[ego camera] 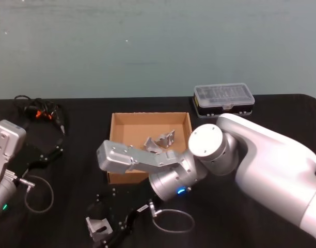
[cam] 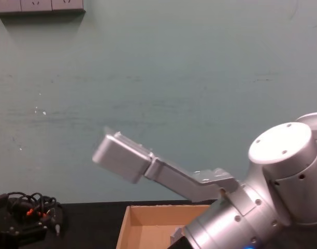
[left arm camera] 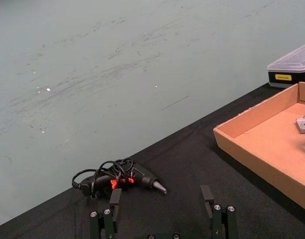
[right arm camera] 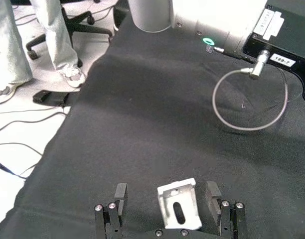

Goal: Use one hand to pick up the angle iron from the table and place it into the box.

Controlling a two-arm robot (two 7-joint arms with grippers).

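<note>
Right hand spread astride angle iron on table, arm crossing box front, left hand parked, spread.

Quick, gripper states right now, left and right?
Left blackish-green gripper: open, empty.
Right blackish-green gripper: open, straddling the silver metal angle iron on the black table, not clamped.

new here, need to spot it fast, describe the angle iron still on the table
Find the tan cardboard box on the black table. In front of its near wall, the open right gripper straddles a silver angle iron. Unlike the two brackets inside the box, it lies on bare tabletop.
</note>
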